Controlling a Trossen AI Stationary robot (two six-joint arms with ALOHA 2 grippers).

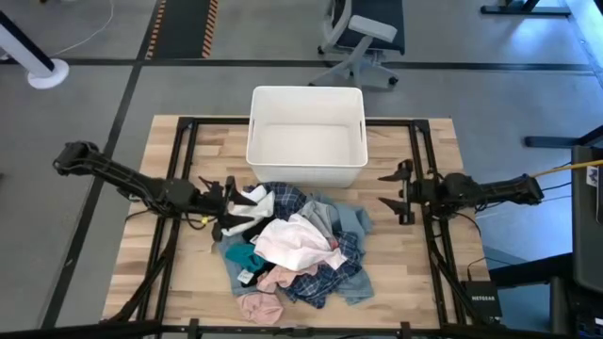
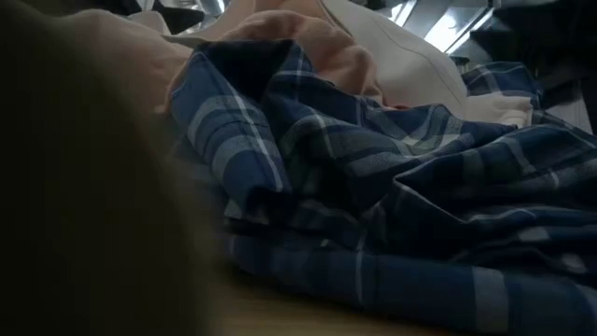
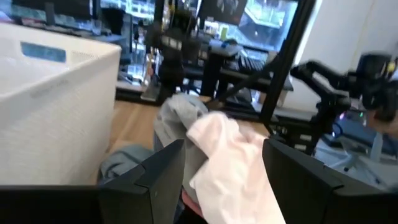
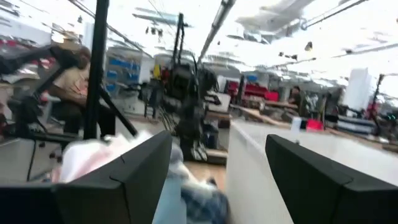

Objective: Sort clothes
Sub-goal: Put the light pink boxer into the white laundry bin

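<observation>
Clothes (image 1: 292, 247) heaped between hands | left hand (image 1: 230, 200) wide, at pile edge | right hand (image 1: 390, 189) wide, apart

Grey floor (image 1: 113, 94) around a light wood table (image 1: 396, 282) on a black frame. Office chair (image 1: 363, 38) and yellow-black striped mat (image 1: 184, 28) on the floor beyond the grippers; white round base (image 1: 45, 71) further off. Bright ceiling lights (image 4: 280, 25), cluttered benches (image 4: 348, 124), seated person (image 4: 71, 84).

Clothes (image 1: 294, 247) heaped on table (image 1: 415, 273) before bin (image 1: 306, 137), between both arms.
</observation>
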